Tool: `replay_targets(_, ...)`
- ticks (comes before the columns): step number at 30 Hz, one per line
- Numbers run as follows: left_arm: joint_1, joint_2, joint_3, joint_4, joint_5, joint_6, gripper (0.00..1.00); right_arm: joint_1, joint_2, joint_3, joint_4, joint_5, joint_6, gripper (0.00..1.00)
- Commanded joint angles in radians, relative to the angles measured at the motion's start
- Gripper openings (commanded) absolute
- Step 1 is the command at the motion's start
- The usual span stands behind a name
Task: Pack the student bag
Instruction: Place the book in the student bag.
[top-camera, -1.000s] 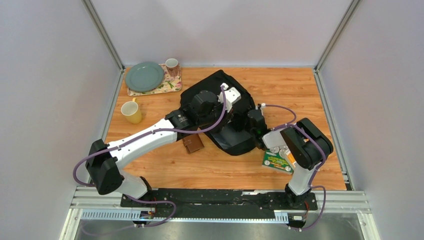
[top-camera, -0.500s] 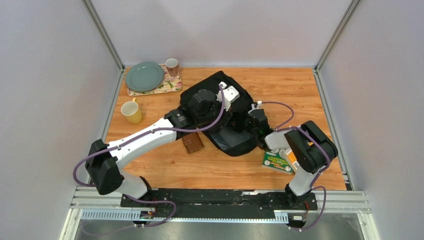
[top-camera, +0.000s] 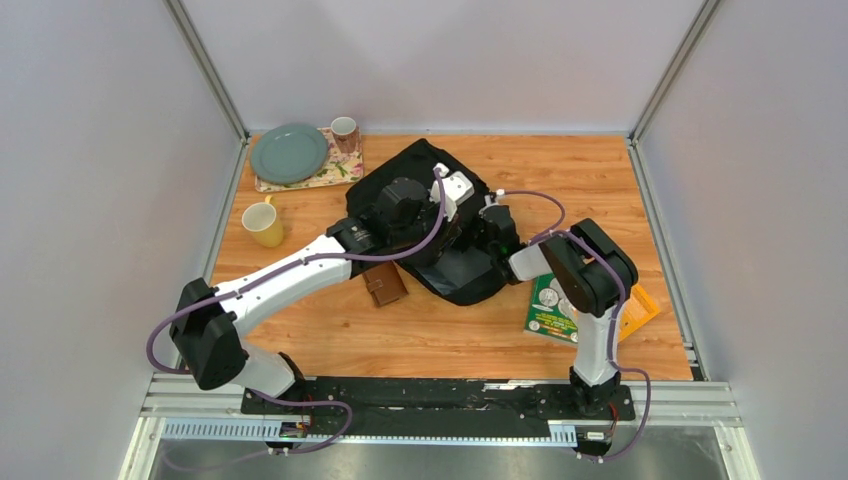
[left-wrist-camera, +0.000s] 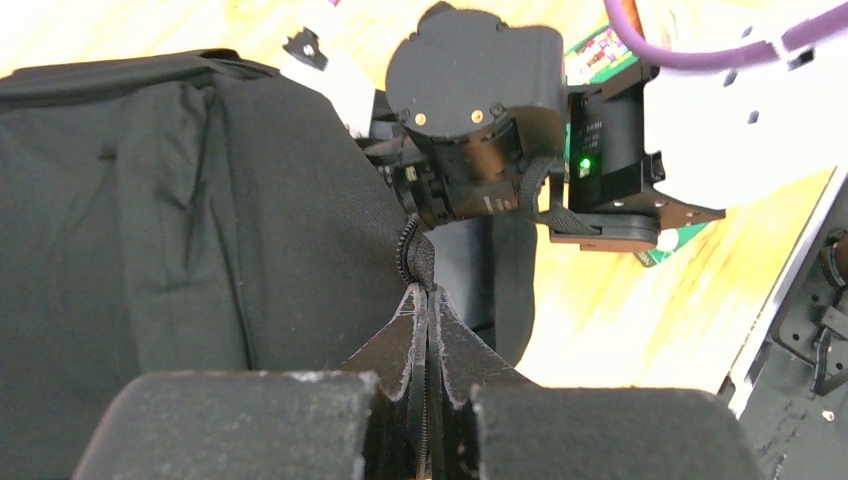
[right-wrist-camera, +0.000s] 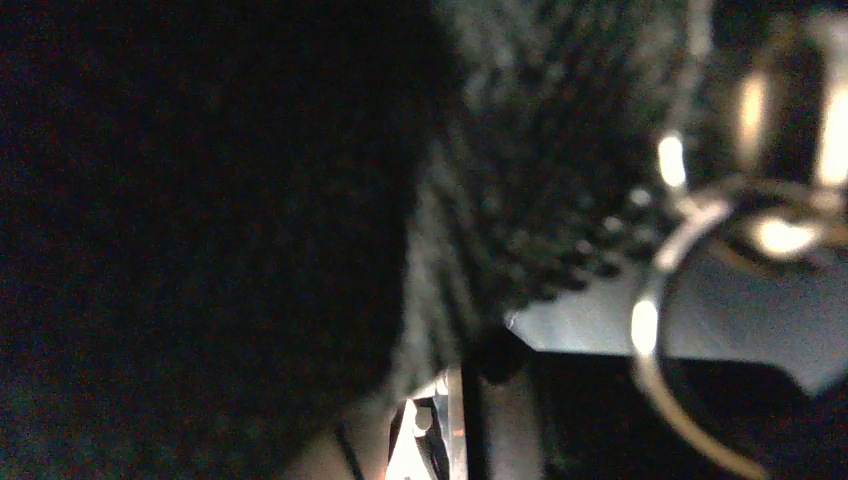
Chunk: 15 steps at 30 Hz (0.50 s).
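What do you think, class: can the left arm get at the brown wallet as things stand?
Probably not at once. The left gripper is shut on the zip edge of the student bag and must let go first. Otherwise the brown wallet lies uncovered on the table, beside the bag.

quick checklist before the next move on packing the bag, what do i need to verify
1. left gripper holds the student bag by its zipper edge: ok, shut on it.
2. right gripper has a grip on the bag: cannot tell, its own view is dark and blurred.
3. bag mouth open for loading: cannot tell.
4. brown wallet packed: not ok, on the table beside the bag.
5. green book packed: not ok, on the table too.
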<state>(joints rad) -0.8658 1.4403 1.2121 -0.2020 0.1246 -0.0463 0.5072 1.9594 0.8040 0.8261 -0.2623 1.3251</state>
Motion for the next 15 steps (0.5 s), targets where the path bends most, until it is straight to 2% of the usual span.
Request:
replay_targets(1,-0.004,-0.054,-0.014,0.018,0.056,-0.012,0.0,-0.004,-0.008,0.044,0.12,0.073,0.02,0.27)
replay_targets(3,-0.004,-0.049,-0.017,0.018,0.055,-0.012,0.0,-0.012,-0.02,0.035,0.094,0.074,-0.003,0.38)
replay_targets(5,-0.004,-0.043,-0.016,0.019,0.05,-0.015,0.0,-0.016,-0.057,0.014,0.046,0.077,-0.035,0.43)
replay_targets(7,-0.003,-0.035,-0.017,0.018,0.027,-0.021,0.0,-0.024,-0.094,-0.014,-0.02,0.08,-0.058,0.53)
replay_targets(12,0.013,-0.047,-0.04,0.029,-0.023,-0.038,0.0,-0.036,-0.312,-0.118,-0.26,0.151,-0.173,0.61)
replay_targets(13,0.016,-0.049,-0.045,0.03,-0.028,-0.043,0.0,-0.036,-0.356,-0.124,-0.374,0.165,-0.194,0.62)
replay_targets(15,0.033,-0.053,-0.059,0.039,-0.029,-0.053,0.0,-0.035,-0.463,-0.124,-0.485,0.211,-0.249,0.63)
